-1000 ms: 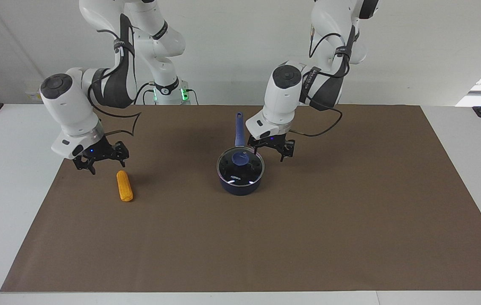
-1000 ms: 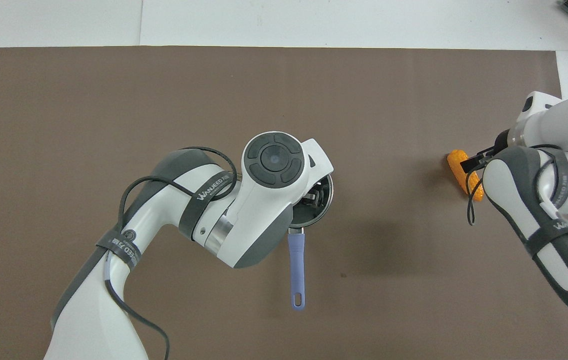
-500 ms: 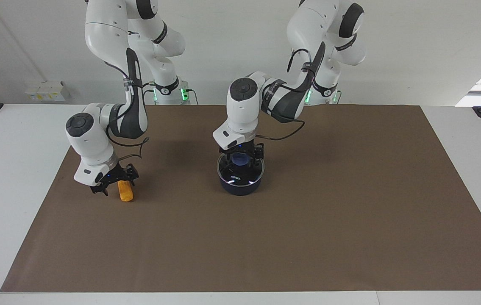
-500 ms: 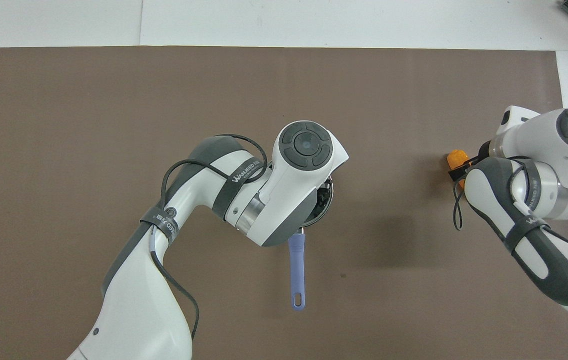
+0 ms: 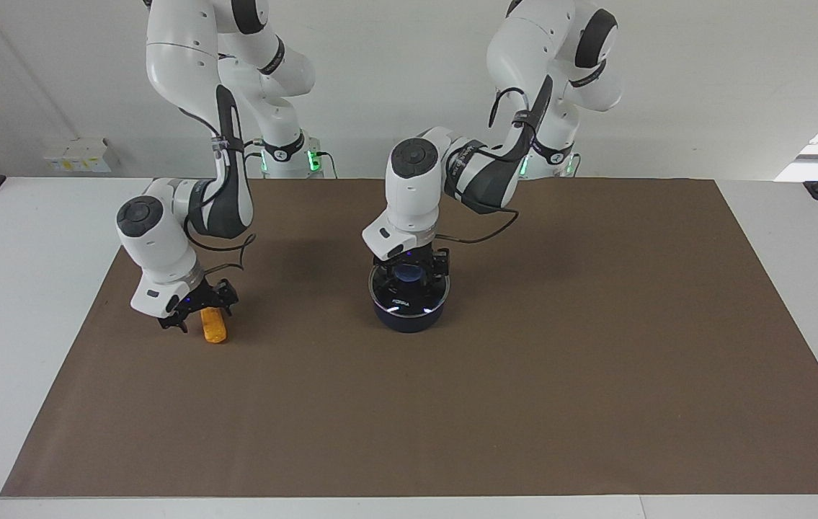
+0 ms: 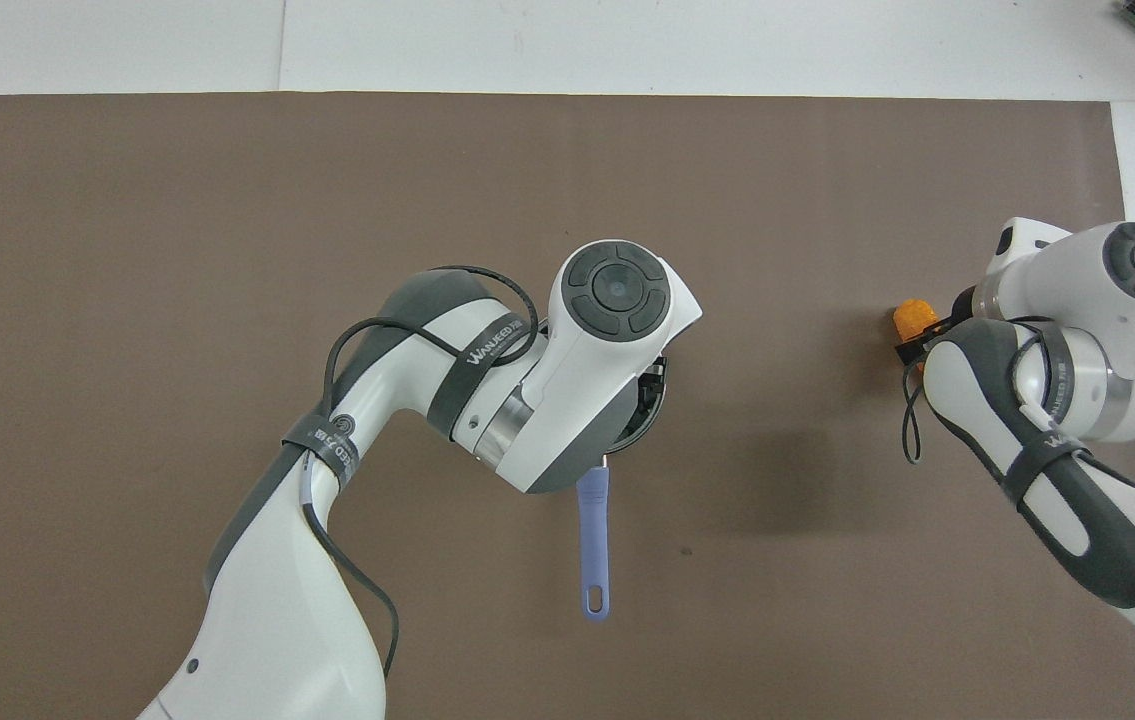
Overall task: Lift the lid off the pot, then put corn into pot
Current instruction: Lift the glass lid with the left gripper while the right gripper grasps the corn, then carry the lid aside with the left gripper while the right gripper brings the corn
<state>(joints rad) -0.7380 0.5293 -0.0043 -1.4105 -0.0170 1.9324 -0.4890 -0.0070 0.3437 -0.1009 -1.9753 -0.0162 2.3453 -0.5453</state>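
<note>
Glass lid [image 5: 409, 292] on the pot [image 5: 409, 317] sits under my left gripper [image 5: 411, 264], fingers straddling its blue knob, grip uncertain; "WANJEED" marks my forearm strap [image 6: 493, 345]; my right gripper [image 5: 199, 308] straddles the corn [image 5: 215, 328].

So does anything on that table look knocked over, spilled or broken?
Nothing stands out. The lid sits level on the upright pot, and the corn lies whole on the brown mat.

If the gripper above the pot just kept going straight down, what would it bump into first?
Probably the blue knob of the lid, which rests on the pot. The left gripper points down right at it, though whether it's touching yet is uncertain.
</note>
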